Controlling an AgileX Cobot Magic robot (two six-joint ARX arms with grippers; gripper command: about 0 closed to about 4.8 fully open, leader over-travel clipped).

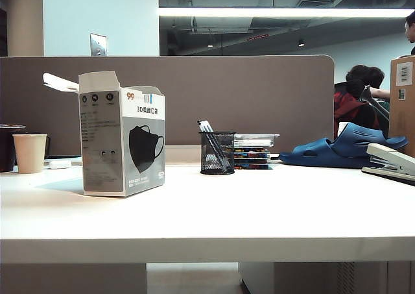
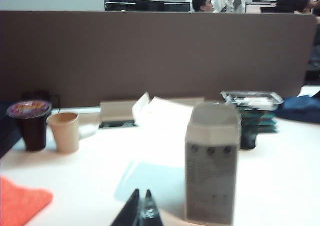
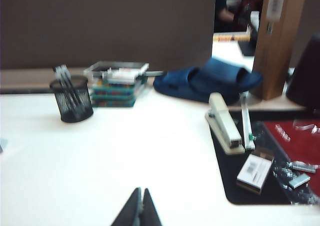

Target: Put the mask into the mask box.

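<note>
1. The exterior view is showing neither arm; it is taking in the white table (image 1: 207,216) from low at its edge, with the mask box (image 1: 122,141) standing upright on the left, a paper cup (image 1: 30,152) beyond it, a mesh pen holder (image 1: 216,152) near the middle, and a blue slipper (image 1: 343,148) and a stapler (image 1: 391,162) on the right.
2. The left wrist view is showing the left gripper (image 2: 140,208) with its fingers clenched together, holding nothing. The mask box (image 2: 212,163) is standing just ahead of the fingertips and a little to one side, apart from them.
3. Only this view is revealing the orange cloth (image 2: 22,201) lying off to the other side of the fingers, and a dark lidded cup (image 2: 31,123) beside the paper cup (image 2: 65,131).
4. The right wrist view is showing the right gripper (image 3: 139,208), likewise clenched and empty. Well ahead of its fingers the pen holder (image 3: 73,101) is standing; the stapler (image 3: 225,126) and a brown cardboard box (image 3: 277,39) are lying off to one side.
5. The mask box is appearing white and grey, tall, with its top flaps standing open, a printed black mask picture and "3D" text on the front.
6. The mask itself is not appearing in any view.
</note>
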